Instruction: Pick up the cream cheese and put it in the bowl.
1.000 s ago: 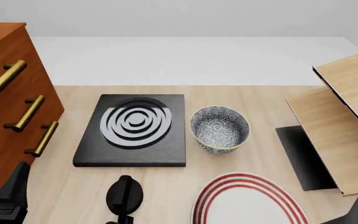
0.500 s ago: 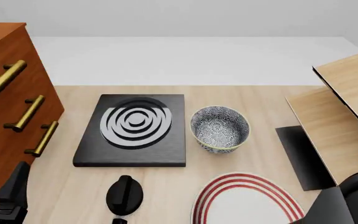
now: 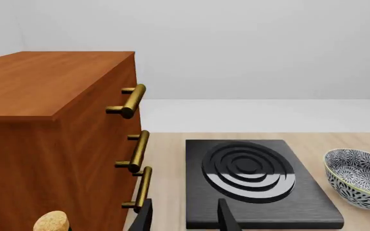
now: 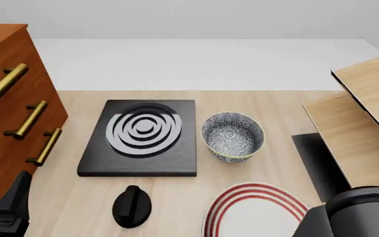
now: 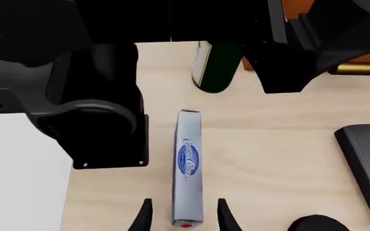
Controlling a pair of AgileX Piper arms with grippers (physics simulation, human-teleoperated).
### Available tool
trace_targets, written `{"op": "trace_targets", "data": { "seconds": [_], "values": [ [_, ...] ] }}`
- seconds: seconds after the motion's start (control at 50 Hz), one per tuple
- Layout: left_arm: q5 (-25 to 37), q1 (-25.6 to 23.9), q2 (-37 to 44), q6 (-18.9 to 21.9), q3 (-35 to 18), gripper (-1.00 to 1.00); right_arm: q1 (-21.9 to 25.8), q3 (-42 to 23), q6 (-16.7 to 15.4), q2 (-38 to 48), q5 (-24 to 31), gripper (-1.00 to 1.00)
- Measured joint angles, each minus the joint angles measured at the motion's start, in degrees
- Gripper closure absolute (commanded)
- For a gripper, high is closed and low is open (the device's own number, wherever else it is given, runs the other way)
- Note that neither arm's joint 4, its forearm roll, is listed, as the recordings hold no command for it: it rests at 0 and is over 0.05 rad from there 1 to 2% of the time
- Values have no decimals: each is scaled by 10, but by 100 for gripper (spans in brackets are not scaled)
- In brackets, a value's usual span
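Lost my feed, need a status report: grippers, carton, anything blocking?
Both grippers open, left idle. Right gripper straddling pale blue cream cheese carton, not gripped. Speckled blue-grey bowl empty. No obstruction visible.

I see the bowl [image 4: 233, 136] at table centre, stove block [image 4: 141, 138] close by it at 9 o'clock, drawer cabinet [image 4: 8, 108] beyond, knob [image 4: 132, 206] at 7, ringed plate [image 4: 258, 212] at 6, wooden shelf [image 4: 360, 133] at 3

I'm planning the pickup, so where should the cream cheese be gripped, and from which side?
Grip the cream cheese across its narrow width, on its two long side faces, coming down from above. It lies flat on the table, and the open right end effector already straddles its near end.
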Motion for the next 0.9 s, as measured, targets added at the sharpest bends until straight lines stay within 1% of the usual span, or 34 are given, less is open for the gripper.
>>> {"op": "trace_targets", "data": {
  "seconds": [0.08, 0.1, 0.32, 0.44, 0.64, 0.9],
  "values": [
    [0, 0, 0, 0, 0, -100, 1, -3, 3, 6, -1, -100],
    [0, 0, 0, 0, 0, -100, 2, -4, 4, 7, -2, 100],
    [0, 0, 0, 0, 0, -100, 4, -3, -1, 7, -3, 100],
    [0, 0, 0, 0, 0, -100, 5, 8, -4, -3, -2, 100],
    [0, 0, 0, 0, 0, -100, 6, 43, -9, -34, -9, 100],
    [0, 0, 0, 0, 0, -100, -3, 107, -17, -97, -17, 100]
  ]
}}
